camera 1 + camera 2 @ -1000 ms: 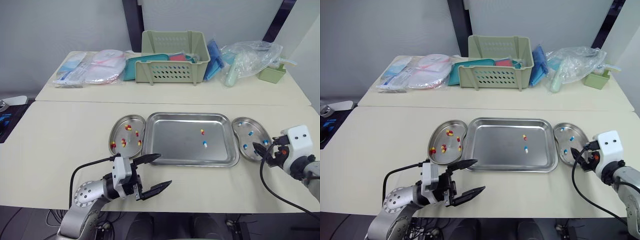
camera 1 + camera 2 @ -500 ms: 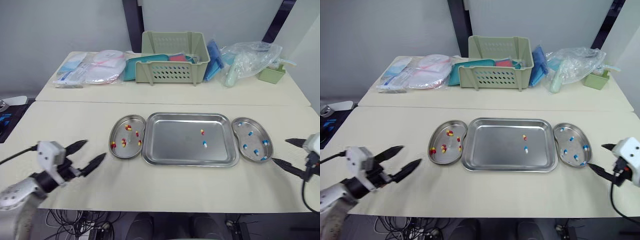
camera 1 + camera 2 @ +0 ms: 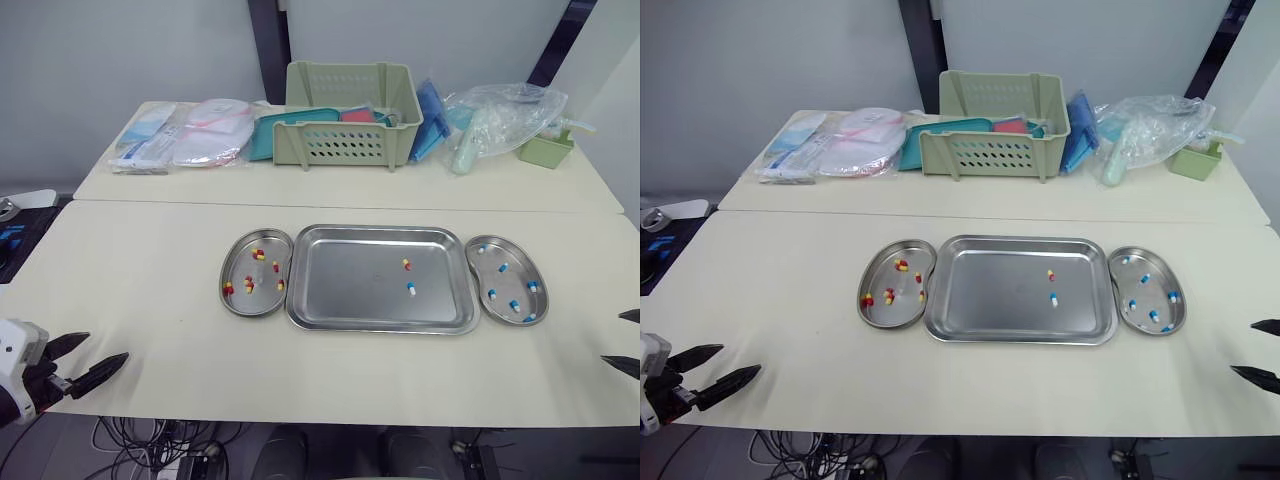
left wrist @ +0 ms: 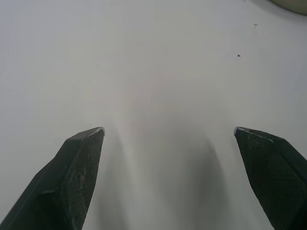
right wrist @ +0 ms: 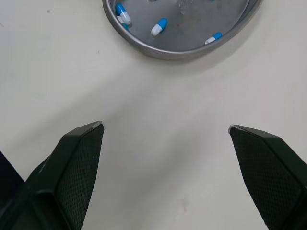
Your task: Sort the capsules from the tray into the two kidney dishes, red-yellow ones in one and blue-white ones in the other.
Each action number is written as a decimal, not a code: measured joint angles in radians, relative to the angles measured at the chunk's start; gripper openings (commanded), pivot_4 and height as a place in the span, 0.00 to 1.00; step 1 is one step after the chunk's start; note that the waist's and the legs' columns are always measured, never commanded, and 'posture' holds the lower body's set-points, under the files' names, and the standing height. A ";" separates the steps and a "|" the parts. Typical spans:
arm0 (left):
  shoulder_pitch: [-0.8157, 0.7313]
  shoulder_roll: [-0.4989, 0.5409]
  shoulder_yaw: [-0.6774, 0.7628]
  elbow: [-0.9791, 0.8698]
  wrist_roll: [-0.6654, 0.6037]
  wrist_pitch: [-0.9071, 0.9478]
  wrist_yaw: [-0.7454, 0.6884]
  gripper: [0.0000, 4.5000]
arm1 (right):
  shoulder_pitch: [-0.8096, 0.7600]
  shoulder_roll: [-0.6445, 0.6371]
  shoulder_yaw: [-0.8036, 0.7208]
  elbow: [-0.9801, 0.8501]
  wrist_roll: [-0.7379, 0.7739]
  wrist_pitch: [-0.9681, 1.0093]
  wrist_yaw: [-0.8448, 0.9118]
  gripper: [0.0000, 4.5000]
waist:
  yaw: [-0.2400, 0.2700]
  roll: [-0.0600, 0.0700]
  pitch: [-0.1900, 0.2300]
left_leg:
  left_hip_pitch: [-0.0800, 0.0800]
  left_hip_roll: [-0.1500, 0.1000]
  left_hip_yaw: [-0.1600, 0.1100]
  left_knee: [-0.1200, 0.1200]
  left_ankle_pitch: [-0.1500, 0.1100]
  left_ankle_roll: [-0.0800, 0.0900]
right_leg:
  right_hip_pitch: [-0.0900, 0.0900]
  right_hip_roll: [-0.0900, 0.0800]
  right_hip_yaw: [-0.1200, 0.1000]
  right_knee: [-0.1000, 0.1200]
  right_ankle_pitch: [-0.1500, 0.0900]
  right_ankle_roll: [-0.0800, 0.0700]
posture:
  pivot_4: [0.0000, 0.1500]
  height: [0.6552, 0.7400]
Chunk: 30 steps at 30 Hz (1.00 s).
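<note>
– Two grippers at the near table edge. State?
– Both the same. The left gripper (image 3: 108,346) hangs low over the cream tabletop (image 3: 150,270), black fingers splayed wide, nothing between them. The right gripper (image 3: 611,338) is also spread wide and empty, near the right-hand kidney-shaped steel dish (image 3: 512,283) but clear of it.
– Capsules in the tray?
– Two. The rectangular stainless-steel tray (image 3: 340,285) sits mid-table. In it lie one red-yellow capsule (image 3: 406,264) and one blue-white capsule (image 3: 411,289) just nearer, apart, both right of centre.
– Dishes?
– One on each side of the tray, close against its rim. The left-hand kidney-shaped steel dish (image 3: 240,262) holds several red-yellow capsules, the right-hand one several blue-white.
– Beyond?
– A second table with a pale green slotted plastic basket (image 3: 347,135), clear plastic bags (image 3: 500,110), flat packets (image 3: 185,135) and a small green box (image 3: 545,150).
</note>
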 measured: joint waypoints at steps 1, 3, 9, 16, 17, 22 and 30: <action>-0.006 0.000 0.000 0.009 0.004 -0.003 -0.001 1.00 | 0.000 0.000 0.000 0.000 -0.002 -0.004 0.000 0.97 | 0.000 0.000 0.000 | 0.000 0.000 0.000 0.000 0.000 0.000 | 0.000 0.000 0.000 0.000 0.000 0.000 | 1.00 1.00; -0.013 0.000 0.000 0.015 0.008 -0.006 -0.001 1.00 | -0.001 0.000 0.000 0.000 -0.008 -0.010 -0.001 0.97 | -0.001 0.000 0.000 | 0.000 0.000 0.000 0.000 0.000 0.000 | 0.000 0.000 0.000 0.000 0.000 0.000 | 1.00 1.00; -0.005 -0.001 0.002 0.008 0.012 -0.029 -0.014 1.00 | -0.008 0.001 0.003 0.000 -0.011 -0.015 -0.011 0.97 | -0.001 0.000 0.000 | 0.000 0.000 0.000 0.000 0.000 0.000 | 0.000 0.000 0.000 0.000 0.000 0.000 | 1.00 1.00; 0.121 -0.061 -0.001 -0.250 -0.030 -0.042 -0.101 1.00 | 0.001 0.012 0.006 0.016 -0.019 -0.034 -0.018 0.97 | 0.000 0.000 0.000 | 0.000 0.000 0.001 0.000 0.000 0.000 | 0.000 0.000 0.001 0.000 0.000 0.000 | 1.00 1.00; 0.132 -0.090 -0.022 -0.318 -0.045 -0.033 -0.103 1.00 | 0.007 0.020 0.006 0.015 -0.018 -0.034 -0.018 0.97 | 0.001 0.000 0.000 | 0.000 0.000 0.001 0.000 0.000 0.000 | 0.000 0.000 0.001 0.000 0.000 0.000 | 1.00 1.00; 0.151 -0.192 -0.146 -0.581 -0.095 0.025 -0.059 1.00 | 0.033 0.034 0.011 -0.001 -0.018 -0.031 -0.019 0.97 | 0.001 0.000 0.000 | 0.000 0.000 0.001 0.001 0.000 0.000 | 0.001 0.000 0.001 0.000 0.000 0.000 | 1.00 1.00; 0.049 -0.322 -0.412 -0.779 -0.089 0.036 0.033 1.00 | 0.084 0.043 -0.024 -0.060 -0.013 -0.001 -0.017 0.97 | 0.001 0.002 -0.001 | 0.000 0.000 0.001 0.001 0.000 0.000 | 0.001 0.000 0.001 0.000 0.000 0.000 | 1.00 1.00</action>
